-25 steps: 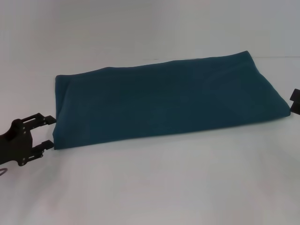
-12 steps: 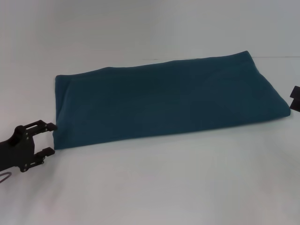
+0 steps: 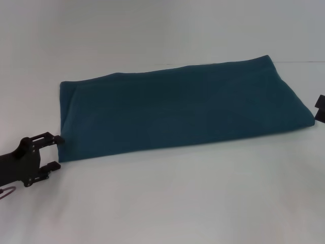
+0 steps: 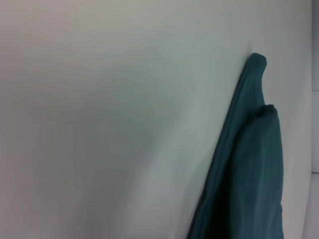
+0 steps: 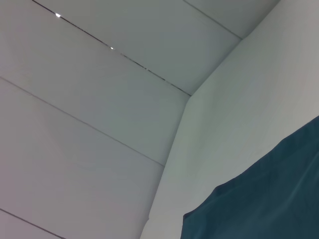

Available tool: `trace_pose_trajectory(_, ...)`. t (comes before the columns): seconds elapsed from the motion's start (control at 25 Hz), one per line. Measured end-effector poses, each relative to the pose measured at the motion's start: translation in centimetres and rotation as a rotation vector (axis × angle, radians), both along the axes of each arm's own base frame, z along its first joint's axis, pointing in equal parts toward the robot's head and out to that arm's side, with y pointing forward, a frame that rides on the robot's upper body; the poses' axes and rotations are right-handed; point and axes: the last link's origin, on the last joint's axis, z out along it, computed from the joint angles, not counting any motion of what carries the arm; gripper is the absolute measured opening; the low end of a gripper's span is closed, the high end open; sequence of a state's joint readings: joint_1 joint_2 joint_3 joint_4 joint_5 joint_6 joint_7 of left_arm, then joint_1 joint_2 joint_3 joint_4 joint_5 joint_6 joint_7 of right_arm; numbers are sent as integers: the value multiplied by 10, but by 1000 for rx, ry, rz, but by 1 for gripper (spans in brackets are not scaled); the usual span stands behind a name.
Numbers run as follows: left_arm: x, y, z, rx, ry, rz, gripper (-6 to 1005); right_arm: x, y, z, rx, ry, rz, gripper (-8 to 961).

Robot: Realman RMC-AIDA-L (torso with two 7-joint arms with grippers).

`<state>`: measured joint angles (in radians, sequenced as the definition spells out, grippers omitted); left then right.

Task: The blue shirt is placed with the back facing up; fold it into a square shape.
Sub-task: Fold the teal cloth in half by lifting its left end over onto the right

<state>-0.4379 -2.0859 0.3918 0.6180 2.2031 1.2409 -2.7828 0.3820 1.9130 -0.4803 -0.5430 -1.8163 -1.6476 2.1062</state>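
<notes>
Already folded into a long band, the blue shirt [image 3: 183, 109] is lying flat on the white counter [image 3: 177, 203], stretching from the robot's left to its right and angling slightly away toward the right. Only plain teal cloth is showing on its upper face.

At the shirt's near left corner, the left end effector [image 3: 56, 151] is sitting low over the counter with its two dark fingers [image 3: 51, 138] spread apart, one above the other in the head view. The upper fingertip is touching or just beside the shirt's left edge, and the lower one is lying just beside the near corner; nothing is being gripped between them. The left wrist view is showing the shirt [image 4: 249, 174] edge-on, with its stacked layers and a small rounded tip of cloth sticking out at the far end.

The right end effector [image 3: 320, 108] is showing only as a dark sliver at the frame's right edge, just beside the shirt's right end, and one cannot tell how far it is open. The right wrist view is catching a corner of the shirt [image 5: 269, 194] against the counter and wall panels [image 5: 89, 99].
</notes>
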Motion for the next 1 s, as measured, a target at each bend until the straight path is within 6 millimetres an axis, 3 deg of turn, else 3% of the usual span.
trace_pose_trajectory(0.52, 2, 4, -3, 3, 7, -2, 723, 2, -3, -2, -1, 8, -9, 792)
trace_pose_trajectory(1.0, 18, 23, -14, -20, 25, -43, 721, 3, -4, -2, 0, 10, -10, 792)
